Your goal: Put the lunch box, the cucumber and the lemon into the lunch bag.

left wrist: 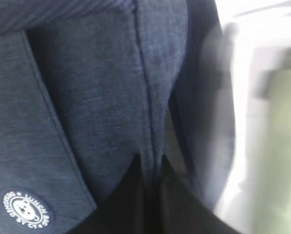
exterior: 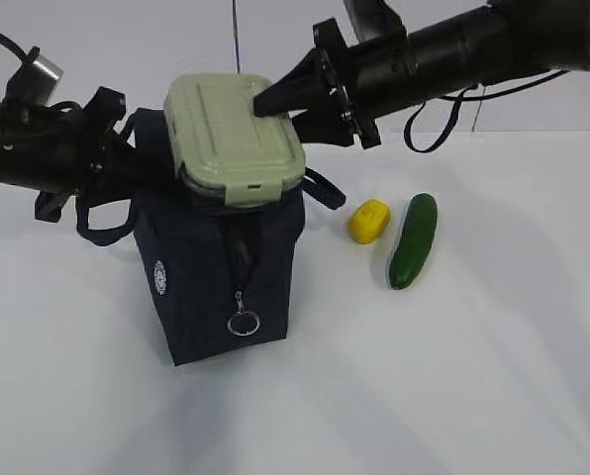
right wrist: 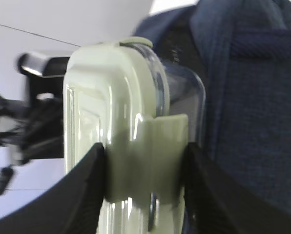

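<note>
The lunch bag stands upright on the white table. The cucumber and lemon lie to its right. Left gripper: pinched together on the bag's fabric. Right gripper: clamped across the lunch box, at the bag's top opening.
</note>
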Tool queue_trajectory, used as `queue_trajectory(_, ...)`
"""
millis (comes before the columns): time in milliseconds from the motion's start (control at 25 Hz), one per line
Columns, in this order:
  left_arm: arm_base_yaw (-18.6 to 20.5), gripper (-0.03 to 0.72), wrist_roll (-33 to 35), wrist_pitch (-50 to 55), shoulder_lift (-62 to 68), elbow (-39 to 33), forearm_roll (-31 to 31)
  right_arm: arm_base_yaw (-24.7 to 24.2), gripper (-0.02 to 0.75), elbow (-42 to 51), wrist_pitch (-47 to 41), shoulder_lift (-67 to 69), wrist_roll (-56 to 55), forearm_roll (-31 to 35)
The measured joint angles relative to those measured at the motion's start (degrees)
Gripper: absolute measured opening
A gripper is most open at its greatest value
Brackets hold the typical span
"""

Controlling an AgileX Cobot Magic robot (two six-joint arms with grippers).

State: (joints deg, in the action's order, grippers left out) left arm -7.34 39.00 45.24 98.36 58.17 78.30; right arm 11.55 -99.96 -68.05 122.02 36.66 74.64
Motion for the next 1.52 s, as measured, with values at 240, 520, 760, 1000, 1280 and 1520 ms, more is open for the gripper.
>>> queue_trajectory(240,0.0,-0.009,0.0,0.6,0.0,0.0,0.1,0.0,0.351,0.0,0.1,0.9,0.1,-5.0)
queue_trajectory(520,0.0,-0.009,0.0,0.7,0.0,0.0,0.7,0.1,0.351,-0.1,0.7,0.9,0.3,-7.8)
queue_trajectory(760,0.0,-0.009,0.0,0.7,0.0,0.0,1.6,0.1,0.351,-0.1,2.6,0.9,1.4,-8.3)
queue_trajectory(1000,0.0,-0.009,0.0,0.7,0.0,0.0,1.8,0.3,0.351,-0.4,3.1,3.2,1.7,-8.5)
queue_trajectory(1280,0.0,-0.009,0.0,1.3,0.0,0.0,1.7,4.4,0.351,-0.4,4.2,5.3,3.8,-8.5)
queue_trajectory(1520,0.3,-0.009,0.0,1.3,0.0,0.0,1.2,7.9,0.351,-0.4,9.2,5.3,6.6,-8.1)
